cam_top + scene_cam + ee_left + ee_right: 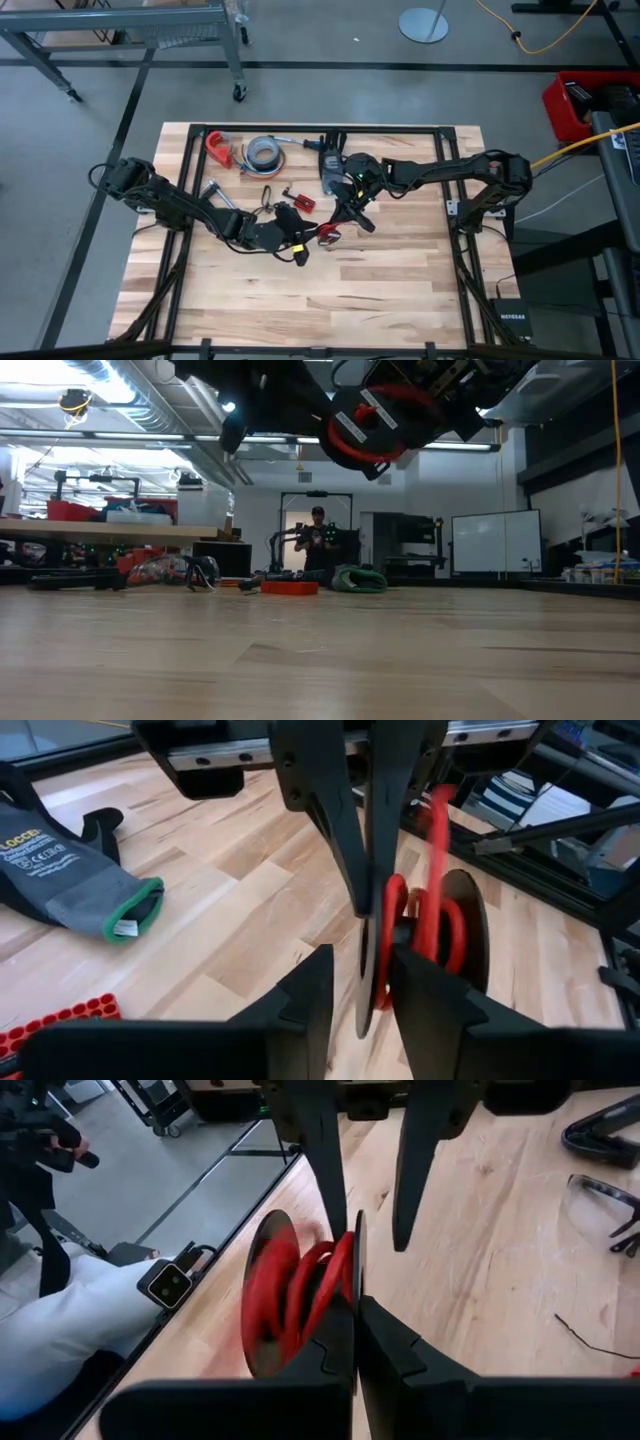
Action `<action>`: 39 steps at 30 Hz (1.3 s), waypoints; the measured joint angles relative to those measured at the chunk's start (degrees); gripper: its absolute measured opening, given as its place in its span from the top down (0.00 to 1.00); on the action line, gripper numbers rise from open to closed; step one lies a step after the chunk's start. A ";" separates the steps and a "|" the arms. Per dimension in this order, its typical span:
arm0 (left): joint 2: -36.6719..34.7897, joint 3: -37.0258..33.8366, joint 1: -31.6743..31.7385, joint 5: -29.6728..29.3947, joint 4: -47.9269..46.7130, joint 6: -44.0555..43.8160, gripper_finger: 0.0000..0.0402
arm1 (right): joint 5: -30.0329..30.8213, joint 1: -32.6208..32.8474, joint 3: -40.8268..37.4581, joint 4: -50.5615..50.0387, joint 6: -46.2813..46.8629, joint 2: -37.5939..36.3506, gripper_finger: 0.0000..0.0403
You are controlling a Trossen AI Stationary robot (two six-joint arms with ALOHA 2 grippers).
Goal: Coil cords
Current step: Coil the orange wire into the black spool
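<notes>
1. High view: my left hand [308, 243] and my right hand [345, 222] meet mid-tabletop [400, 290] over a small red coil on a spool [329, 235]. A grey tape roll [264, 152] and a red clamp [217, 147] lie near the far edge.
2. Low view: the spool [362, 426] hangs above the tabletop, red cord wound round it.
3. Left wrist view: my left fingers [305, 1005] stand slightly apart astride a spool disc [366, 970]; a grey glove [60, 870] lies beside.
4. Right wrist view: my right hand [356, 1342] is pinched shut on the disc [357, 1265]. Several red turns are wound; I judge the coiling well along, tidying left.
</notes>
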 joint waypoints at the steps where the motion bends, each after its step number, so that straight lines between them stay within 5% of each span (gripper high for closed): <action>1: 0.02 0.00 0.14 0.10 -0.01 0.13 0.77 | -0.16 0.00 0.00 -0.03 0.02 0.02 0.99; 10: 0.24 0.02 0.11 0.44 0.28 3.27 0.97 | -0.24 -0.04 0.00 0.01 0.08 0.07 0.99; 23: 0.24 0.02 0.11 0.45 0.37 3.65 0.99 | -0.30 -0.07 0.00 0.01 0.08 0.07 0.99; 39: -2.50 0.02 0.02 -1.08 -5.03 3.23 1.00 | 2.06 -0.13 2.78 -0.07 2.99 0.07 0.71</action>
